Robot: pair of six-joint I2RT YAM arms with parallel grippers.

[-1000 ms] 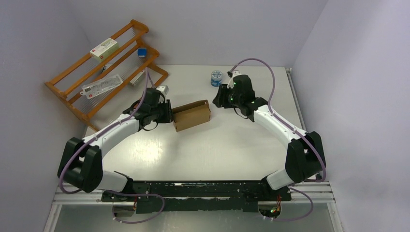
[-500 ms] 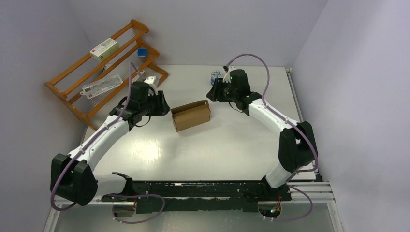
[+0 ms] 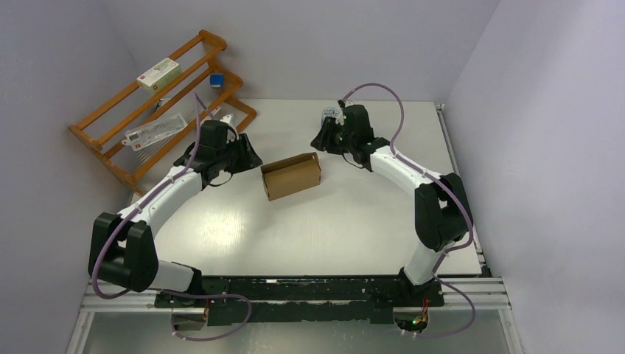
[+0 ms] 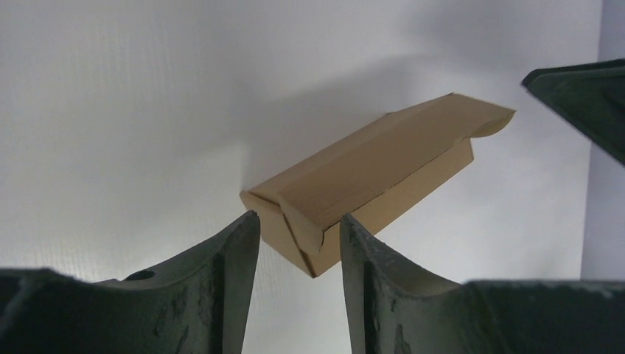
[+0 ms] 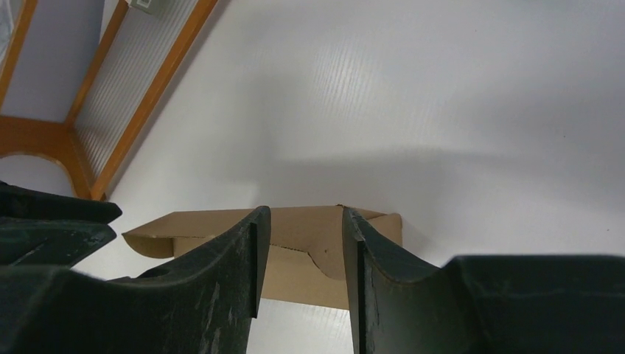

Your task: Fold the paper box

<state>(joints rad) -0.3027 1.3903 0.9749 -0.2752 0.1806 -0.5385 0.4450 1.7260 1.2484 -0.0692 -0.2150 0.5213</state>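
This is a robotics lab cell. I work at a bare white table (image 3: 332, 228) boxed in by plain lilac walls (image 3: 332, 44). My arms (image 3: 166, 195) are bolted to a black mounting bar (image 3: 309, 287) on an aluminium frame (image 3: 486, 299), with purple cables (image 3: 402, 110) looping loose along them. A wooden rack (image 3: 110, 136) leans at the far left corner (a white carton (image 3: 158, 74) sits on its top shelf).

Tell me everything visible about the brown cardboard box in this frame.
The plain brown corrugated cardboard box is folded into a small rectangular box, walls up and top open, a rounded tab showing at one end. It lies slightly askew on the white table, between the left claw and right claw; both are open and neither touches it.
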